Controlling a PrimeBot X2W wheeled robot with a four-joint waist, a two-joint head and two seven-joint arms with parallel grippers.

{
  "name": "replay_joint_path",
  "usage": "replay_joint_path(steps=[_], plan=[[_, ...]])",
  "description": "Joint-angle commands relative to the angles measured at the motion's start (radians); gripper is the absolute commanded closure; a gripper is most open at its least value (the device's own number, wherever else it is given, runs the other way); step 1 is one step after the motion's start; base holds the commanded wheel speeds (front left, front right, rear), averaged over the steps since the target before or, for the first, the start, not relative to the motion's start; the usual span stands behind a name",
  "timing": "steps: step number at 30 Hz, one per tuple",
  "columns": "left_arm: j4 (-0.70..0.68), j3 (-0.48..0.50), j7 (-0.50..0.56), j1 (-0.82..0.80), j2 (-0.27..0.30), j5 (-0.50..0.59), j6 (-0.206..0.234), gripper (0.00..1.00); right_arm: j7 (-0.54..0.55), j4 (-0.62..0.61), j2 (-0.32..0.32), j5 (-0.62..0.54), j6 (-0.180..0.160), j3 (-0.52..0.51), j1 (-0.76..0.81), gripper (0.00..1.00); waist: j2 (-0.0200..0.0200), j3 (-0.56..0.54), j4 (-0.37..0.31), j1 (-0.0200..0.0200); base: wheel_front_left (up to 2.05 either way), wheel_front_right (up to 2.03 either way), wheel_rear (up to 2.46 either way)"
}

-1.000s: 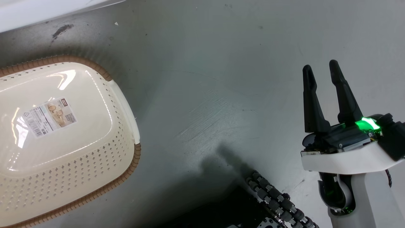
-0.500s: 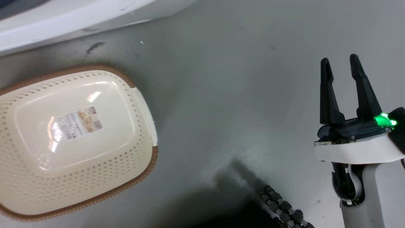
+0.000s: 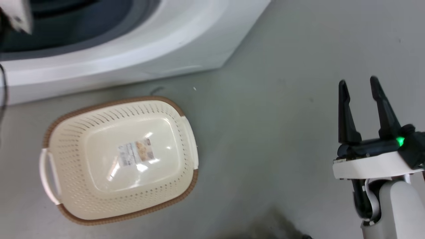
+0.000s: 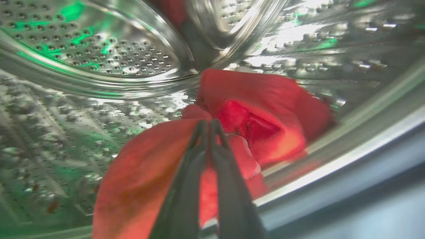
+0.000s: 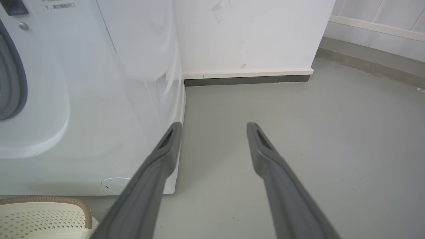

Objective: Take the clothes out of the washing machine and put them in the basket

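Pinching the clothes (image 4: 265, 99) inside the washing machine (image 3: 149, 49), the left gripper (image 4: 208, 122) has yet to lift them out; the basket (image 3: 132, 202) sits empty, the right gripper (image 3: 358, 81) spread.

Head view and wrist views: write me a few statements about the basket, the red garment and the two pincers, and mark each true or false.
1. The basket has nothing in it. True.
2. The right pincer holds the red garment. False: it is open and empty, above the floor.
3. The red garment is inside the washing machine. True.
4. The left pincer is wide open. False: it is shut on the red garment.
5. The basket stands on top of the washing machine. False: it sits on the floor in front of it.
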Motion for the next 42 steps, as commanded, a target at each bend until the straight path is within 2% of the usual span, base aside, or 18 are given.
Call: replay_joint_path(steps=[1,4,10,19,20,27,33,38,42], plan=[[0.0,0.005,-0.033,0.032,-0.013,-0.009,0.01,1.0,-0.002,0.007,0.0,-0.011,-0.001,-0.005,0.019,0.0,0.0,-0.105,0.067,0.0,0.0,0.0,0.0],[-0.008,0.006,-0.105,0.113,-0.049,-0.02,0.024,1.0,-0.002,0.021,0.0,-0.032,-0.001,-0.013,0.047,0.0,0.0,-0.172,0.096,0.0,0.0,0.0,0.0],[-0.103,0.025,-0.162,0.249,-0.068,-0.029,0.056,1.0,-0.002,0.04,0.0,-0.056,-0.001,-0.012,0.096,0.0,0.0,-0.286,0.139,0.0,0.0,0.0,0.0],[-0.498,0.13,-0.166,0.494,-0.037,0.014,0.177,1.0,-0.002,0.058,0.0,-0.068,-0.001,-0.015,0.162,0.0,0.0,-0.412,0.182,0.0,0.0,0.0,0.0],[-0.498,0.13,-0.166,0.494,-0.037,0.014,0.177,1.0,-0.002,0.058,0.0,-0.068,-0.001,-0.015,0.162,0.0,0.0,-0.412,0.182,0.0,0.0,0.0,0.0],[-0.768,0.174,-0.165,0.677,-0.013,0.045,0.249,1.0,-0.002,0.072,0.0,-0.075,-0.001,-0.025,0.188,0.0,0.0,-0.478,0.209,0.0,0.0,0.0,0.0],[-0.929,0.173,-0.161,0.796,0.015,0.043,0.292,1.0,-0.002,0.077,0.0,-0.079,-0.001,-0.034,0.21,0.0,0.0,-0.512,0.234,0.0,0.0,0.0,0.0],[-1.011,0.148,-0.131,0.88,0.027,0.034,0.31,1.0,-0.002,0.077,0.0,-0.085,-0.001,-0.038,0.217,0.0,0.0,-0.515,0.249,0.0,0.0,0.0,0.0],[-1.007,0.127,-0.119,0.939,0.027,0.02,0.309,1.0,-0.002,0.072,0.0,-0.091,-0.001,-0.037,0.204,0.0,0.0,-0.496,0.253,0.0,0.0,0.0,0.0]])
